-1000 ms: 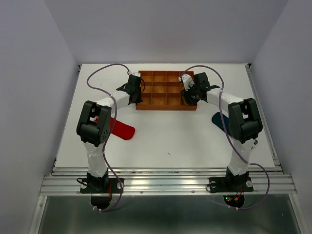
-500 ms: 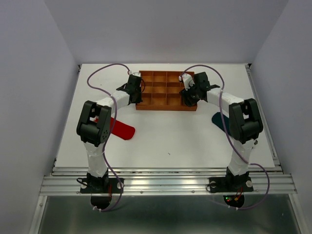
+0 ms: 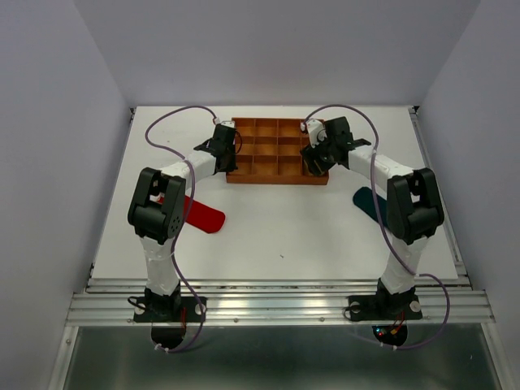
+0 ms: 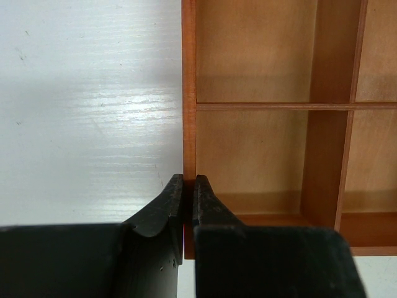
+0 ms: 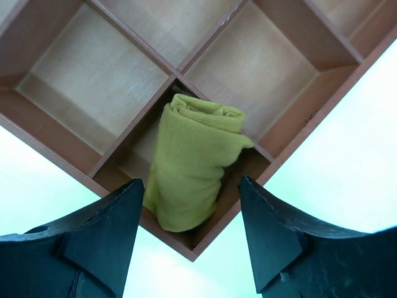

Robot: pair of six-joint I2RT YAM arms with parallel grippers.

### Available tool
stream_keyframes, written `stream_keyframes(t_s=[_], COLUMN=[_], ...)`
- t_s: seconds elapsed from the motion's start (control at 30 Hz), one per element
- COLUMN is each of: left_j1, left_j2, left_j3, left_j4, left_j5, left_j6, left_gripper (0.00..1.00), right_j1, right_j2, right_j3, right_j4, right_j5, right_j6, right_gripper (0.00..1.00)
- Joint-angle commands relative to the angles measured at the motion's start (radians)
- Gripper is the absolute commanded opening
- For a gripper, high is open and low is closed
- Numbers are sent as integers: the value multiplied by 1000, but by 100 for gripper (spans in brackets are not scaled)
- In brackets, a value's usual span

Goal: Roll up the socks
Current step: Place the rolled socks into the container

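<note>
Neatly rolled, yellow sock (image 5: 193,162) lies in tray (image 5: 93,74) below spread right hand (image 5: 189,186)

The left arm (image 3: 154,213) and right arm (image 3: 411,207) share white links and chunky black joint housings. Each trails a looping purple cable (image 3: 195,109). The fingers (image 5: 99,245) are matte black wedges.

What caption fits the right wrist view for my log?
Open right gripper hovers over a rolled yellow sock lying in a corner compartment of the brown tray.
</note>
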Motion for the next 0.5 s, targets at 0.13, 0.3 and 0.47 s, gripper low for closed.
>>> stream_keyframes(t_s=[0.13, 0.3, 0.47], left_j1=[9, 9, 7], left_j2=[42, 42, 45], left_j3=[13, 13, 16], left_j4=[-61, -65, -68], left_j5=[-11, -11, -10], left_j6=[-7, -7, -12], left_gripper=[0, 0, 0], right_j1=[10, 10, 10], right_j2=[-54, -35, -2], right_j3=[7, 23, 41], right_j4=[16, 29, 39], right_j5=[-10, -37, -48], right_j6=[19, 25, 31], right_gripper=[68, 65, 65])
